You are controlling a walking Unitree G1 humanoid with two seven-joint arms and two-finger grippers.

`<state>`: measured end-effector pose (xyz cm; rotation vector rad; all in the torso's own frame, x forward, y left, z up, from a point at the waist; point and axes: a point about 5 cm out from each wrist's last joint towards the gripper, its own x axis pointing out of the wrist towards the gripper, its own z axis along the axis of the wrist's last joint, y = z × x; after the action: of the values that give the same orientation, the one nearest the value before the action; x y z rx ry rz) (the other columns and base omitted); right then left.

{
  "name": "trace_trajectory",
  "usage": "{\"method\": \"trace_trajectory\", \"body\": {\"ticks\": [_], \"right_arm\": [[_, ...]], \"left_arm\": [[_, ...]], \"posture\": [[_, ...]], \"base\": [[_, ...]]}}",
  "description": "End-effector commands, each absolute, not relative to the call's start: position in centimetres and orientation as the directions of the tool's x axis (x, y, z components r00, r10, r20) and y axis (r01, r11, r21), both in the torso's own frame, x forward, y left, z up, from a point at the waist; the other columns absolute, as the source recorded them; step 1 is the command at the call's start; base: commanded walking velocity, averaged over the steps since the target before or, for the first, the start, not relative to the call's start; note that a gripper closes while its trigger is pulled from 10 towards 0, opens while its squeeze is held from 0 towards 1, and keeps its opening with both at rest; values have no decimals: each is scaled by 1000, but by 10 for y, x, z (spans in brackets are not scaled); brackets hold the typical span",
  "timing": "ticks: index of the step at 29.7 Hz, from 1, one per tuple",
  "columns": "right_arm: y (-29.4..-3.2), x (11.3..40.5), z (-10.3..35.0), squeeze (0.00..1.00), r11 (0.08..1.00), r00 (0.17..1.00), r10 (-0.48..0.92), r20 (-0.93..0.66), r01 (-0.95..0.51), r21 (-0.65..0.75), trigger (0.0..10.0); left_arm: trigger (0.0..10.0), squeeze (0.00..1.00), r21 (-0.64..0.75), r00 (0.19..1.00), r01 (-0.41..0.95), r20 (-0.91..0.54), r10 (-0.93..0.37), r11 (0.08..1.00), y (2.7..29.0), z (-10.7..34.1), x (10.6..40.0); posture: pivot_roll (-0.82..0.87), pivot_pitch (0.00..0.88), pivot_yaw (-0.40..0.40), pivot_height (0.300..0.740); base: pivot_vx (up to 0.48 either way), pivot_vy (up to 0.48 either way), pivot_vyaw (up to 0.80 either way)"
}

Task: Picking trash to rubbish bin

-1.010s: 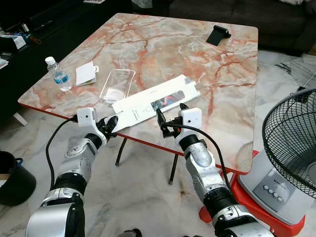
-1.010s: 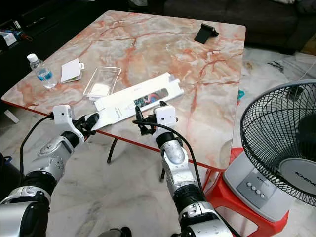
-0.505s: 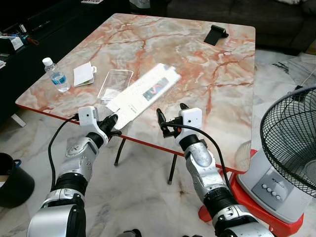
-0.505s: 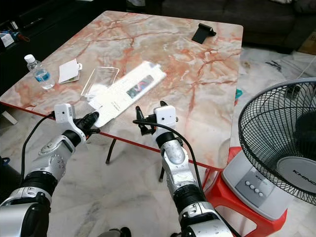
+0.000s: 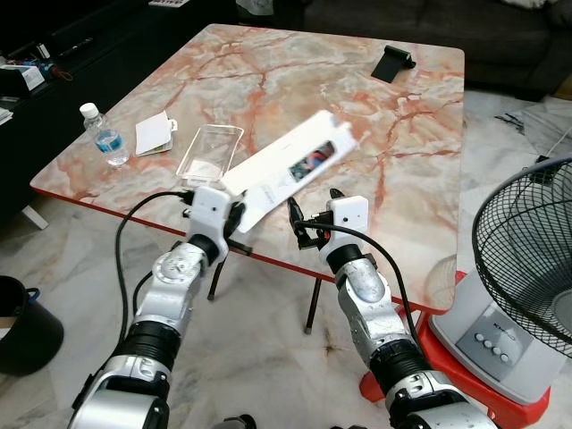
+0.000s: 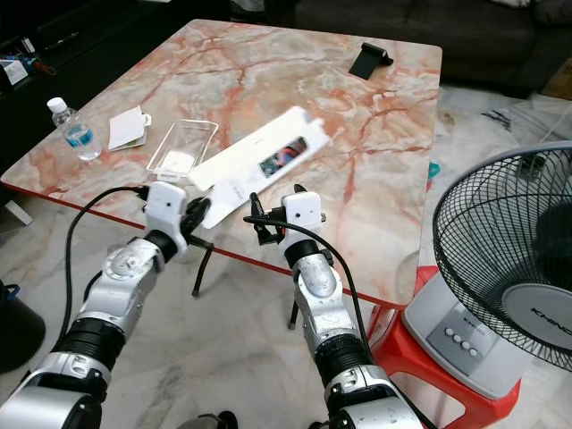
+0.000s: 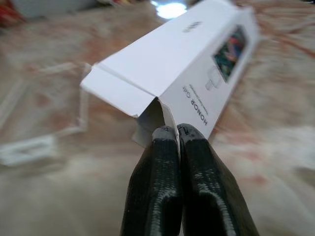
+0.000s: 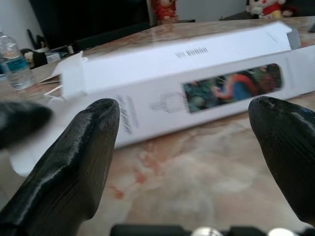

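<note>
A robot stands at the near edge of a pink-veined marble worktop (image 5: 295, 80). Its left gripper (image 7: 178, 135) has its fingers closed on the near end flap of a long white cardboard box (image 5: 290, 174), which tilts up off the worktop. The right gripper (image 5: 313, 223) waits just right of it, fingers spread wide. The lifting step looks underway; next, the box likely needs carrying to a bin, perhaps the black container (image 5: 27, 326) on the floor at left.
</note>
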<state>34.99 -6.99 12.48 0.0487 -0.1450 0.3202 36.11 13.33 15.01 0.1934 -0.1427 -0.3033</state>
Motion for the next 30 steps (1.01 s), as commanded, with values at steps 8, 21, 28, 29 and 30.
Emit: {"method": "trace_trajectory", "body": {"ticks": [8,21,28,29,30], "right_arm": [[-70,350,124,0,955,948,281,149,-291,54,10000],[-74,351,126,0,965,957,240,164,-254,69,10000],[-74,352,126,0,966,958,234,168,-249,73,10000],[-74,352,126,0,966,957,234,169,-249,73,10000],[-74,352,126,0,966,958,233,170,-248,74,10000]], "left_arm": [[10000,0,189,975,-1,217,-41,982,161,146,347],[10000,0,192,973,42,214,-84,980,142,137,342],[10000,0,231,956,44,273,-108,972,141,152,344],[10000,0,232,955,44,276,-109,972,140,152,344],[10000,0,232,954,45,279,-111,972,140,153,344]], "posture": [[115,125,72,728],[106,106,81,728],[109,98,80,728],[109,98,80,728],[111,98,80,728]], "base": [[0,0,0],[0,0,0],[0,0,0],[0,0,0],[0,0,0]]}}
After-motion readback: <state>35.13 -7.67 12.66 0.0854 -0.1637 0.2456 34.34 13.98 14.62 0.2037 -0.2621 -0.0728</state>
